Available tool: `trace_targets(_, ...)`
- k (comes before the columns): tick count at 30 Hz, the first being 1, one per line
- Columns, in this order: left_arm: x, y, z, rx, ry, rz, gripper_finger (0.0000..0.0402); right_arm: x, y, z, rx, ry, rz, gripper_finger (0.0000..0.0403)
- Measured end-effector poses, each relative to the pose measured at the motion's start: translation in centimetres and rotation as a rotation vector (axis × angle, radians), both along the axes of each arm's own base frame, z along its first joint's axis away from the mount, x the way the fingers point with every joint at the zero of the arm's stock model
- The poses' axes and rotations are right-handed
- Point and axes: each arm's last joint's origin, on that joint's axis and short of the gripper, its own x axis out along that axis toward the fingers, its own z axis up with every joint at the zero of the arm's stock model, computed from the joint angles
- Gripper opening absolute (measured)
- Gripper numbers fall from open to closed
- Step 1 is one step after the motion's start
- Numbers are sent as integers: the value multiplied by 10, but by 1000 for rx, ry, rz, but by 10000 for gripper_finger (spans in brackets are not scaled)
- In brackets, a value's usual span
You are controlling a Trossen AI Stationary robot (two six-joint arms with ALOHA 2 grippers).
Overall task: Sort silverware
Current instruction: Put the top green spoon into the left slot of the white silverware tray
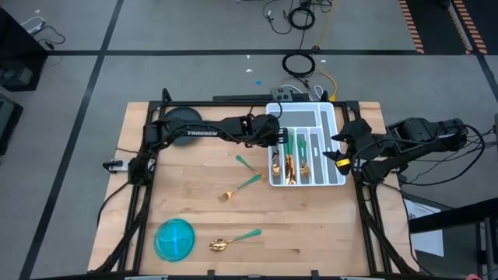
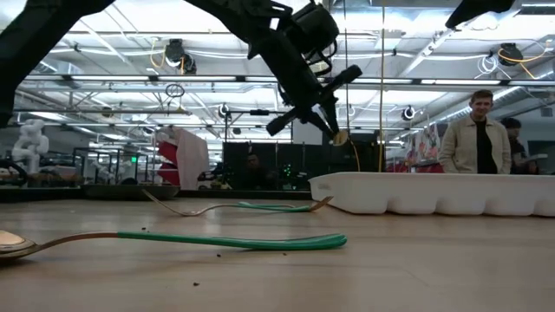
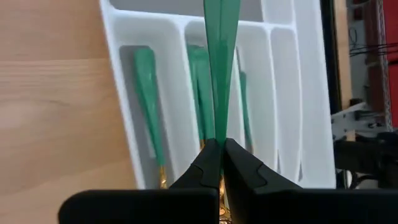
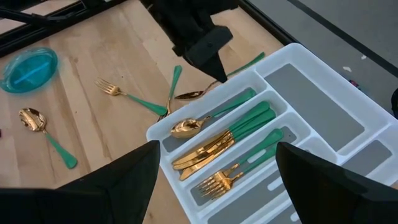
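Note:
My left gripper (image 1: 274, 137) is shut on a teal-handled spoon (image 4: 214, 84) and hovers over the left edge of the white compartmented tray (image 1: 336, 117). The tray holds a spoon (image 4: 205, 118), knives (image 4: 224, 137) and forks (image 4: 239, 165), each kind in its own slot. Two forks (image 1: 243, 177) lie crossed flat on the wooden table, and a spoon (image 1: 232, 241) lies flat near the blue bowl (image 1: 174, 239). My right gripper (image 4: 214, 180) stands open, raised off the tray's right side, with nothing between its fingers. My left gripper pinches the spoon's handle (image 3: 216, 134) between its two fingertips, near the end where the gold head (image 4: 189, 94) begins. The fingers slant down from the table's left, and the handle sticks out ahead of them over the tray. The spoon hangs clear of tray and table.
A person (image 2: 479, 134) stands in the room beyond the table's far side. Forks lie on the wood between the bowl and the tray. The tray's wide far compartment (image 4: 323, 106) holds nothing.

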Motion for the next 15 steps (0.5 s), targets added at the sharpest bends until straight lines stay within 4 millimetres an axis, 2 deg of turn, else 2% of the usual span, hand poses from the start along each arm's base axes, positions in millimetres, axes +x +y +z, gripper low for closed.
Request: trace_targets(15,12,-15,-22,-19,11,-15,6,6,2,-2,-9,23,3,313)
